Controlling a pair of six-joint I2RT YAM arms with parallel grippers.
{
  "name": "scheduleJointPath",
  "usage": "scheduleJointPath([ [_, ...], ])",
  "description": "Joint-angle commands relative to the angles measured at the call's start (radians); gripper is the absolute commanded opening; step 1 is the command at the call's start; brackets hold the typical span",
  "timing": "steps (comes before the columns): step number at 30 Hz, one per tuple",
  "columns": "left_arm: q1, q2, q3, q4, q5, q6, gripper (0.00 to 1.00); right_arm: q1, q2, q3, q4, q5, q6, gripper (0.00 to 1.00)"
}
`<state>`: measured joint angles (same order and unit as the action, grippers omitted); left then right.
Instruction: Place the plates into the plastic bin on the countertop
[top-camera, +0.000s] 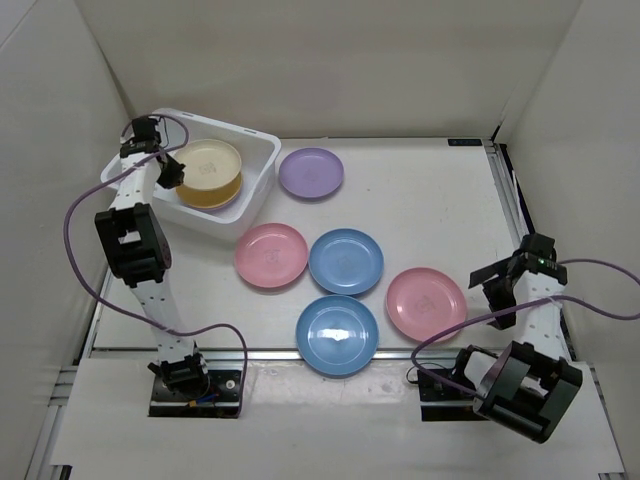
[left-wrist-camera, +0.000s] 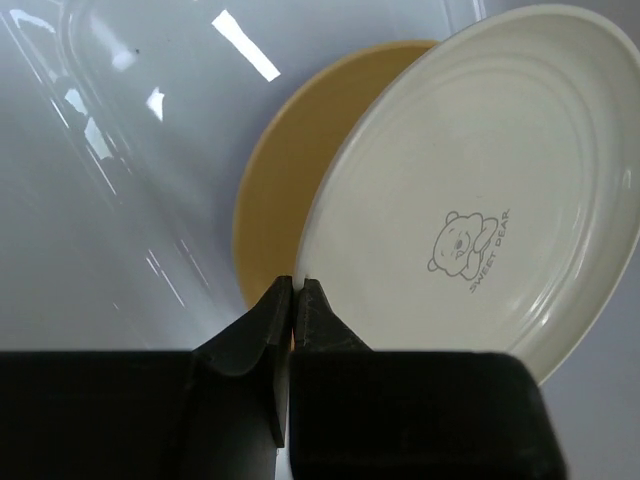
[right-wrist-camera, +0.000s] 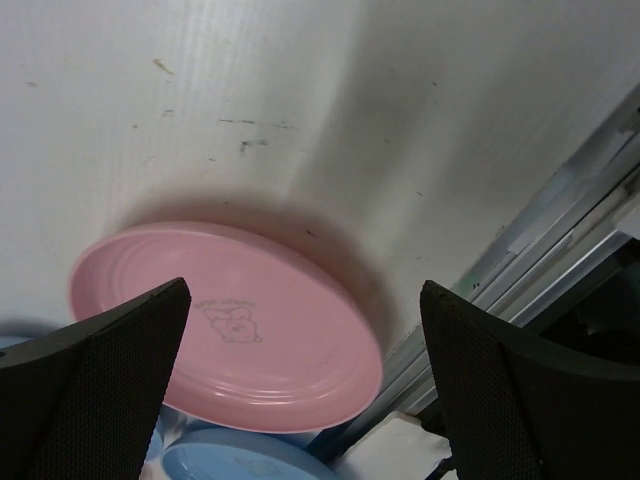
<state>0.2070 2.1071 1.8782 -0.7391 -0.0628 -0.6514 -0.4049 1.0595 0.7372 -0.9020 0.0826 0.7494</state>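
While your left jaws sit closed at the cream plate (left-wrist-camera: 470, 200) in the bin (top-camera: 262, 165), your right jaws gape empty. A pink plate (right-wrist-camera: 230, 330) lies below them.

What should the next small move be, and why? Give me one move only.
Probably lower the right gripper onto the rim of the pink plate beneath it. Its fingers are open and hang above that plate, which lies flat on the countertop, while the left gripper sits shut at the cream plate in the plastic bin.
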Motion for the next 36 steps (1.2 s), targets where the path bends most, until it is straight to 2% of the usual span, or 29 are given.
scheduleJointPath([
  [1, -0.009, 0.014, 0.093, -0.083, -0.064, 0.001, 0.10, -0.040, -0.026, -0.039, 0.035, -0.023, 0.053, 0.99],
  [5, -0.020, 0.059, 0.185, -0.147, -0.112, 0.010, 0.11, -0.087, -0.009, -0.053, 0.041, -0.040, 0.036, 0.99],
  [11, -0.024, 0.085, 0.237, -0.160, -0.086, 0.030, 0.55, -0.087, 0.046, -0.099, 0.109, -0.141, -0.002, 0.99],
  [12, -0.026, 0.086, 0.242, -0.160, -0.081, 0.033, 0.70, -0.087, 0.060, -0.113, 0.120, -0.152, -0.008, 0.99],
  [14, -0.034, 0.088, 0.256, -0.161, -0.078, 0.038, 0.86, -0.087, 0.071, -0.130, 0.143, -0.162, -0.022, 0.99],
  [15, -0.035, 0.087, 0.259, -0.160, -0.077, 0.039, 0.99, -0.087, 0.073, -0.133, 0.147, -0.162, -0.028, 0.99],
  [22, -0.058, 0.085, 0.291, -0.155, -0.014, 0.056, 0.99, -0.081, 0.031, -0.211, 0.230, -0.221, -0.030, 0.96],
  [26, -0.072, 0.073, 0.259, -0.119, 0.052, 0.082, 1.00, -0.060, 0.031, -0.260, 0.291, -0.245, -0.025, 0.85],
  [30, -0.136, 0.073, 0.249, -0.115, 0.038, 0.127, 0.99, 0.006, 0.065, -0.262, 0.322, -0.224, 0.005, 0.77],
  [32, -0.179, 0.068, 0.249, -0.112, 0.049, 0.153, 0.99, 0.041, 0.094, -0.245, 0.327, -0.198, 0.024, 0.64],
  [33, -0.195, 0.065, 0.246, -0.114, 0.057, 0.159, 0.99, 0.049, 0.100, -0.234, 0.318, -0.184, 0.031, 0.44],
  [36, -0.268, 0.050, 0.231, -0.097, 0.127, 0.196, 1.00, 0.070, 0.105, -0.165, 0.275, -0.110, 0.038, 0.19],
])
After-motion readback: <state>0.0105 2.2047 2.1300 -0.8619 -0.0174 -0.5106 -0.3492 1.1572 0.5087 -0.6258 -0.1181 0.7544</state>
